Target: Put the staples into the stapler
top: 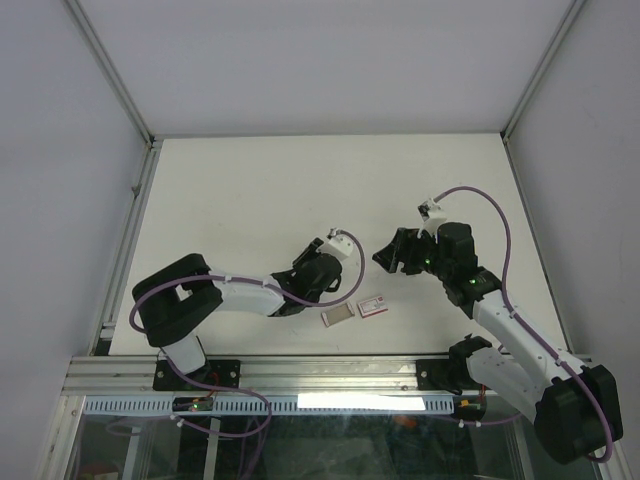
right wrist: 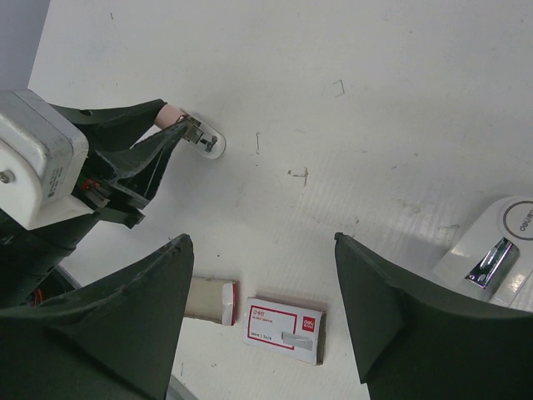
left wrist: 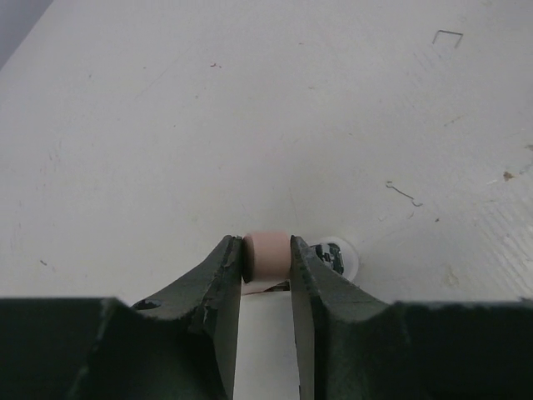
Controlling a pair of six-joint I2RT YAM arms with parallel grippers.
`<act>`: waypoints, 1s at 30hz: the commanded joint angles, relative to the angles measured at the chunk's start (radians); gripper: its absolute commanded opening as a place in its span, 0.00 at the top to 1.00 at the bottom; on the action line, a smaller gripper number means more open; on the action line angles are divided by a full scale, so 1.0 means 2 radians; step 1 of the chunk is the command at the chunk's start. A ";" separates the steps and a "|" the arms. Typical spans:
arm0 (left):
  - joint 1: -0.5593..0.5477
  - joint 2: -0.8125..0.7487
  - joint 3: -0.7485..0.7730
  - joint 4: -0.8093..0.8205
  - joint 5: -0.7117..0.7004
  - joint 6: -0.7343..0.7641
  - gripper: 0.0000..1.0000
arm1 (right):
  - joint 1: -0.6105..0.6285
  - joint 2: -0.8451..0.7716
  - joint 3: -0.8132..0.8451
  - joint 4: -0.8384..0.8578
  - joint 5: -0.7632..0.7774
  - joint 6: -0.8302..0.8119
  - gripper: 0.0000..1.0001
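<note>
Top view: the red staple box (top: 372,306) and its grey tray (top: 337,316) are lying side by side on the bench (top: 250,190), near the front edge between the arms.

Left wrist: the left hand (left wrist: 266,260) is clamping a small pinkish piece (left wrist: 266,250). A loose staple (left wrist: 404,194) is lying ahead.

Right wrist: the right hand (right wrist: 262,242) is gaping wide and gripping nothing, well above the bench, behind the box. The white stapler (right wrist: 491,250) is lying at the right edge.
</note>
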 commanded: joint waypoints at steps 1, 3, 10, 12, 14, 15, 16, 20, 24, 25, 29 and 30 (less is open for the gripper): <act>-0.023 0.006 0.012 -0.015 0.062 -0.031 0.70 | -0.002 -0.009 0.002 0.024 -0.005 0.001 0.28; -0.024 0.000 0.012 -0.017 0.065 -0.031 0.65 | -0.002 -0.009 0.002 0.024 -0.004 0.000 0.28; -0.025 -0.034 0.002 -0.019 0.100 -0.036 0.43 | -0.002 -0.013 0.007 0.020 -0.007 0.000 0.28; -0.025 -0.054 -0.006 -0.019 0.114 -0.044 0.35 | -0.002 -0.014 0.009 0.018 -0.008 -0.006 0.28; -0.025 -0.079 -0.015 -0.021 0.132 -0.050 0.26 | -0.002 -0.014 0.013 0.015 -0.006 -0.013 0.28; -0.025 -0.092 -0.019 -0.021 0.143 -0.054 0.22 | -0.002 -0.013 0.015 0.014 -0.004 -0.017 0.28; -0.024 -0.108 -0.024 -0.024 0.152 -0.058 0.18 | -0.002 -0.011 0.017 0.014 -0.005 -0.021 0.28; -0.008 -0.168 -0.034 -0.043 0.213 -0.086 0.08 | -0.002 0.003 0.027 0.025 -0.012 -0.032 0.28; 0.046 -0.219 -0.044 -0.061 0.286 -0.132 0.07 | 0.003 0.034 0.037 0.041 -0.014 -0.029 0.28; 0.064 -0.229 -0.048 -0.063 0.312 -0.148 0.07 | 0.008 0.043 0.040 0.045 -0.007 -0.026 0.28; 0.150 -0.250 -0.061 -0.063 0.404 -0.223 0.06 | 0.057 0.094 0.061 0.046 0.051 -0.016 0.29; 0.172 -0.246 -0.062 -0.063 0.428 -0.239 0.06 | 0.071 0.111 0.071 0.046 0.064 -0.012 0.30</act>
